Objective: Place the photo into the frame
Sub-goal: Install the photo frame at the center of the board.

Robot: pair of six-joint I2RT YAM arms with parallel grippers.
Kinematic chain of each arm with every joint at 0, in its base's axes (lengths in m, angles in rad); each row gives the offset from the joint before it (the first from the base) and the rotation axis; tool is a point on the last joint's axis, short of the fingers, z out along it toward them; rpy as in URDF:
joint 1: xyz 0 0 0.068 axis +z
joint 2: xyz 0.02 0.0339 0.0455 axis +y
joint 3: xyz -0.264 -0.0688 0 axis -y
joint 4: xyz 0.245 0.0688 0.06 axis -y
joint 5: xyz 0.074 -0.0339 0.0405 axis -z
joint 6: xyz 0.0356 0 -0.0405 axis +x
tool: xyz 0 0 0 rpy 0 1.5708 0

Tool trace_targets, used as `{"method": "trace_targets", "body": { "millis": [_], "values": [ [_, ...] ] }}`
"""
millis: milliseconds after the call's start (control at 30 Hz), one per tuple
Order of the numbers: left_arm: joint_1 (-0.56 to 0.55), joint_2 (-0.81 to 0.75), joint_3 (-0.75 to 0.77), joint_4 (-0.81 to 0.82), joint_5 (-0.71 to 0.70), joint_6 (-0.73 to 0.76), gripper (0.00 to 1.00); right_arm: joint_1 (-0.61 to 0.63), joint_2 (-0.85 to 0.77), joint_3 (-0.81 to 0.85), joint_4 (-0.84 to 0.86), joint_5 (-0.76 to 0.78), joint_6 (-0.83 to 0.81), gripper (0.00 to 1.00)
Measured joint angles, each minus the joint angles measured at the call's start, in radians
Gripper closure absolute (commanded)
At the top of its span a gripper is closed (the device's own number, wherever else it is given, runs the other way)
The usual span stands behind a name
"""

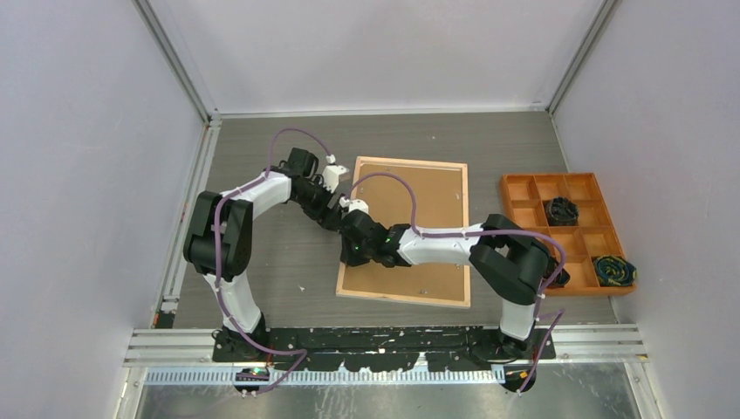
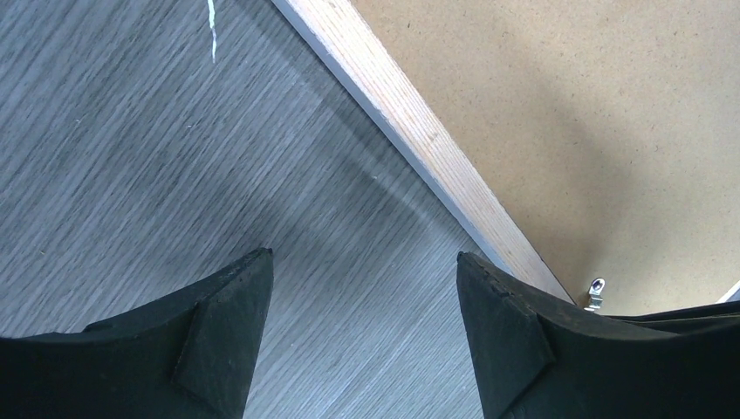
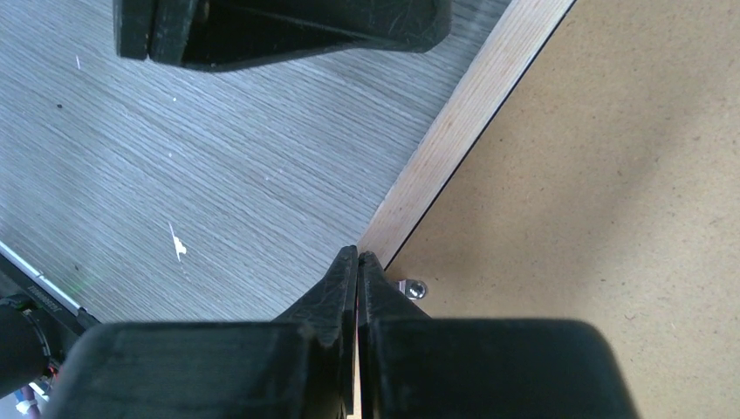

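Two hands work at the left rail of the frame (image 1: 404, 298), which lies wood-back up and slightly askew on the desk (image 1: 297, 271), a brown backing board (image 1: 428, 209) filling it; the right hand (image 3: 358, 255), nearer, is clenched tight, tips at the rail's inner edge just beside a small metal tab (image 3: 412, 288); the left hand (image 2: 365, 257), just beyond, hangs released over the desk beside the rail; farther right, well apart, an orange tray (image 1: 510, 188) holds three dark bundles (image 1: 562, 210).
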Motion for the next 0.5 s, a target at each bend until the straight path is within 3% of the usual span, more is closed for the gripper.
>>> {"method": "trace_targets", "body": {
  "millis": [500],
  "values": [
    [0.0,0.0,0.0,0.0,-0.003,0.003,0.22,0.008,-0.023,-0.017,-0.034,0.0,0.001,0.98]
  ]
}}
